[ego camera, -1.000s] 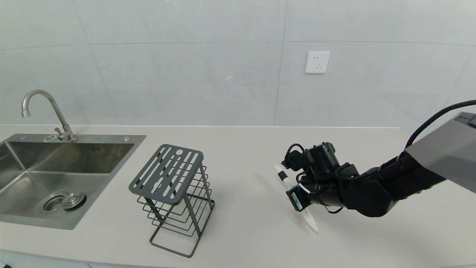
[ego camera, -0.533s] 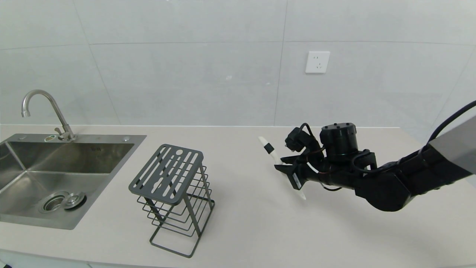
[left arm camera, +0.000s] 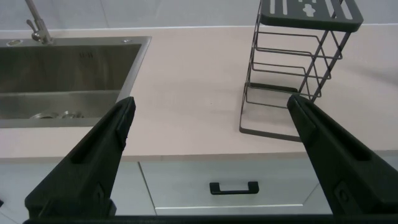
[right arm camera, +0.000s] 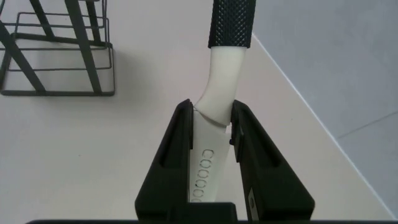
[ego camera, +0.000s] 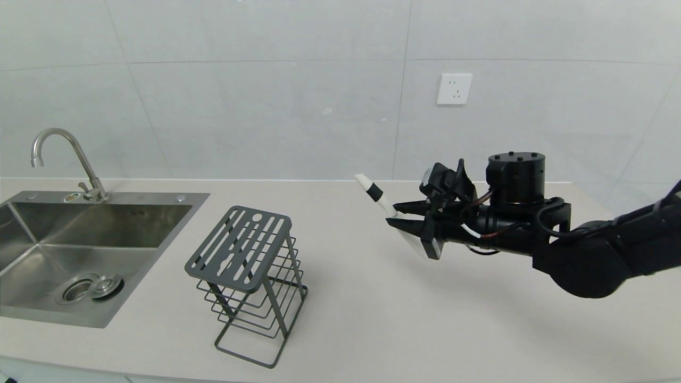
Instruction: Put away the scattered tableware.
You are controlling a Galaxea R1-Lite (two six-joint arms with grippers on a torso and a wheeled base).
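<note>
My right gripper [ego camera: 398,215] is shut on a white knife [ego camera: 372,190] with a black textured band on its handle. It holds the knife in the air above the counter's right half, handle pointing up and toward the slotted dark metal rack [ego camera: 239,250]. In the right wrist view the fingers [right arm camera: 177,140] pinch the knife [right arm camera: 217,93] where blade meets handle, with the rack [right arm camera: 56,50] beyond. My left gripper [left arm camera: 211,106] is open and holds nothing, raised in front of the counter edge, facing the rack [left arm camera: 298,37].
A steel sink [ego camera: 32,314] with a faucet [ego camera: 58,154] lies at the counter's left. A wall outlet [ego camera: 454,89] sits above the right arm. Bare counter lies between rack and knife. A drawer handle [left arm camera: 234,187] shows under the counter edge [left arm camera: 186,155].
The right gripper lifted the knife off the counter and carried it up and toward the back wall; the handle tip now points higher and further left.
</note>
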